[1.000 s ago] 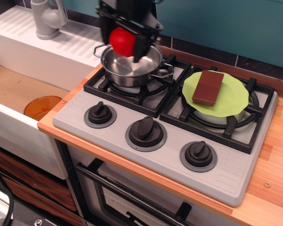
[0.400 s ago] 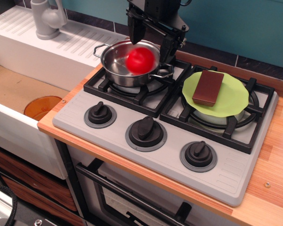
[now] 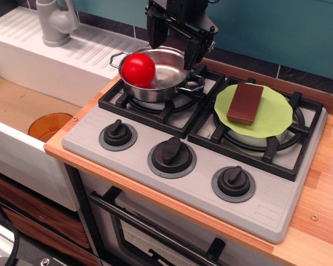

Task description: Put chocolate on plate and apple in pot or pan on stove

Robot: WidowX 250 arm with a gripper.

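Note:
The glossy red apple [image 3: 138, 70] lies inside the shiny steel pan [image 3: 175, 83], against its left side. The pan stands on the back left burner of the grey stove [image 3: 277, 208]. My black gripper [image 3: 172, 42] hangs just above the pan's far rim, open and empty, one finger [image 3: 156, 34] on the left and one on the right. The reddish-brown chocolate block [image 3: 245, 103] lies flat on the lime-green plate [image 3: 277, 119] on the right burner.
Three black knobs [image 3: 172, 152] line the stove front. A sink basin with an orange-brown disc [image 3: 50, 126] is at the left, a grey tap [image 3: 54, 21] behind it. Wooden counter [image 3: 327, 194] borders the stove on the right.
The gripper let go of the apple, which dropped into the pan and rolled to its left side. The gripper moved right and up, and is now open.

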